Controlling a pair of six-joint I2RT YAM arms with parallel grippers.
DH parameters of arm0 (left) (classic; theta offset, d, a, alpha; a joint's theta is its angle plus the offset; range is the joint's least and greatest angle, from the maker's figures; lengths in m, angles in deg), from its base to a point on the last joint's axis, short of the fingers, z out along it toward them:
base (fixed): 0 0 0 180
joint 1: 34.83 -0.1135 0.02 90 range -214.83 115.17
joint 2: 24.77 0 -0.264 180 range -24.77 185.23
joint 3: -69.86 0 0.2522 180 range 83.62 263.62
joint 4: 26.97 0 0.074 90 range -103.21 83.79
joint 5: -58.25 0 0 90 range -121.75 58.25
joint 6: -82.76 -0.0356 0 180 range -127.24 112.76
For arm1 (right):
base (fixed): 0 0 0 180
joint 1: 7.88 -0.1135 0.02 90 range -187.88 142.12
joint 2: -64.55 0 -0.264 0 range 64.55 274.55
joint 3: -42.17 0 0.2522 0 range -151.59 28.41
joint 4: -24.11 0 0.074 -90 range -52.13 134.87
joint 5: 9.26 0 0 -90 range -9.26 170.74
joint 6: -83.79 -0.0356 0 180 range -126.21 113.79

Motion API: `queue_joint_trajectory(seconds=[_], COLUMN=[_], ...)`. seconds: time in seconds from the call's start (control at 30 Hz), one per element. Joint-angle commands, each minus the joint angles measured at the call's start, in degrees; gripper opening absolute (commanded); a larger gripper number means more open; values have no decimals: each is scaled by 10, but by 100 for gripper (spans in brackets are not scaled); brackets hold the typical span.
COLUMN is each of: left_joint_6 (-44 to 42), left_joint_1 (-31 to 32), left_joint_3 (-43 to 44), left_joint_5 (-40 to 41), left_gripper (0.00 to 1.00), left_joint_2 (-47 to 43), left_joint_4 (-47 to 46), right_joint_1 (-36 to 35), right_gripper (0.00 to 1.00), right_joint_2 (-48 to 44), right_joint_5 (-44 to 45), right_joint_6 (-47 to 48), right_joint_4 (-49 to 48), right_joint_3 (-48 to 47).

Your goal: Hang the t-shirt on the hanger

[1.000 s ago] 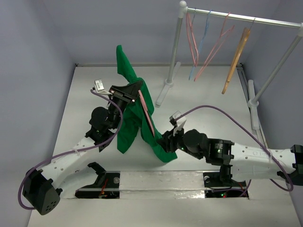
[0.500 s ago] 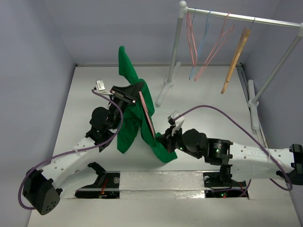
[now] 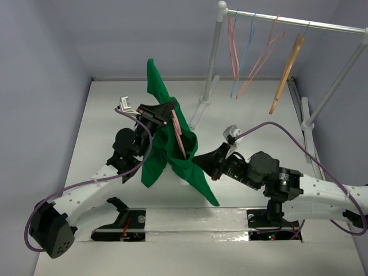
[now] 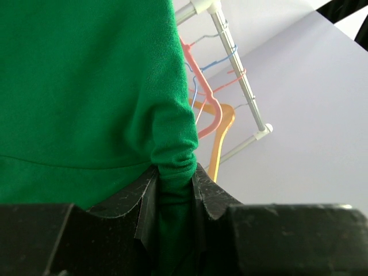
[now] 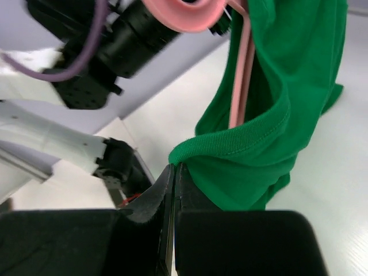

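One t-shirt (image 3: 155, 161), one salmon-pink hanger (image 3: 179, 141), two grippers: left gripper (image 4: 175, 187), right gripper (image 5: 174, 172). One rail (image 3: 299, 20) bearing two thin pink hangers (image 3: 233, 40), one blue hanger (image 3: 246, 43), one wooden hanger (image 3: 286, 68).

t-shirt (image 4: 86, 86) matt green cloth, fine soft knit, stitched hem, hanger (image 5: 240, 86) smooth pink plastic, slight sheen, rack (image 3: 212, 54) smooth pale metal tube, wooden hanger (image 3: 287, 69) orange-tan, satin, table (image 3: 103, 115) smooth white, faintly glossy, left fingers (image 4: 123, 198) creased matt black tape
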Motion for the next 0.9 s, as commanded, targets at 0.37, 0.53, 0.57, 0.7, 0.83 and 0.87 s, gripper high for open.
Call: queue_joint_trajectory(seconds=[0.37,0.53,0.57,0.7,0.83,0.87], left_joint_6=[46,39,35,32,29,30], left_joint_1=[-2,-2,-2,-2,-2,-2], left_joint_3=[10,12,17,29,33,33], left_joint_5=[-60,-46,-43,-42,-40,-40], left_gripper=[0,0,0,0,0,0], left_joint_2=[-46,-47,-44,-35,-33,-33], left_joint_4=[6,23,27,28,34,33], right_joint_1=[-5,-5,-5,-5,-12,-12], right_gripper=[59,74,75,76,69,66], right_joint_2=[114,64,61,67,54,56], right_joint_5=[113,86,82,113,146,147], right_joint_6=[-7,-28,-30,-46,-54,-53], right_joint_4=[77,108,114,149,153,150], right_joint_3=[-59,-44,-43,-38,-20,-15])
